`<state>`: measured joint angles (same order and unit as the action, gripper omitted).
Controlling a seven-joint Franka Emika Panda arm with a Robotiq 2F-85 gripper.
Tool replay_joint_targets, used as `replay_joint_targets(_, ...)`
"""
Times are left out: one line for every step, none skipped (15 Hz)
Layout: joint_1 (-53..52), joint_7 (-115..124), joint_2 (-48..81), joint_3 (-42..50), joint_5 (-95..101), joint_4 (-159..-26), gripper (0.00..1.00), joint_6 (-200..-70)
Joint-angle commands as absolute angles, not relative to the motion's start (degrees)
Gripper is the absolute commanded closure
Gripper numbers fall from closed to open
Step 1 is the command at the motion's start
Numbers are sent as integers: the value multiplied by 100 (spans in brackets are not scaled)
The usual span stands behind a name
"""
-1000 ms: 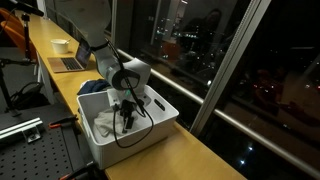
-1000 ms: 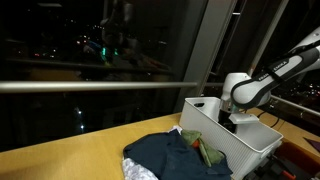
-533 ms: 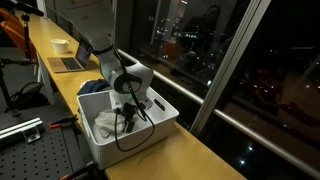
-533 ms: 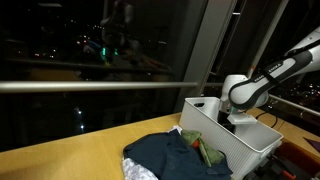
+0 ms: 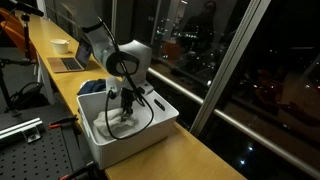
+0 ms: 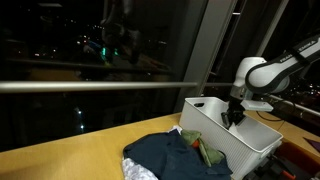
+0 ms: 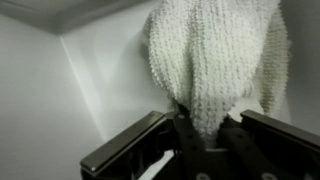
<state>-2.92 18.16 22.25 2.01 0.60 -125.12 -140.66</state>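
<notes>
**Gripper pinching white cloth inside bin**

White bin [image 5: 158,127] on the wooden table [image 5: 195,157], right against the window glass [image 5: 230,50]. Dark clothes pile [image 6: 172,154] lies just beside the bin; laptop [image 5: 68,63] and cup [image 5: 60,45] sit well apart, further down the table. Bin walls closely surround the gripper. The arm bends over and points down into the bin. Gripper [image 7: 208,128] is closed nearly tight on a white knitted cloth [image 7: 215,60], which hangs from it inside the bin [image 5: 116,120].
</notes>
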Motion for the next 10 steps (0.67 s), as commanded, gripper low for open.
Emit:
replay_joint_targets(-582,2374,861,384,426,-13191,96,-13572)
replay_joint_targets(-635,2588,577,356,612,-13218,96,-13359)
replay_joint_targets(-661,2786,320,274,779,-13169,96,-13104)
replay_joint_targets(-694,2997,84,180,961,-13100,96,-12816)
replay_joint_targets(-730,3195,-114,60,1133,-12970,96,-12501)
replay_joint_targets(-772,3359,-270,-88,1285,-12795,96,-12174)
replay_joint_targets(-812,3512,-405,-263,1396,-12623,96,-11855)
replay_joint_targets(-858,3636,-475,-459,1487,-12398,96,-11538)
replay_joint_targets(-915,3745,-519,-658,1555,-12155,96,-11210)
replay_joint_targets(-978,3846,-500,-860,1621,-11859,96,-10899)
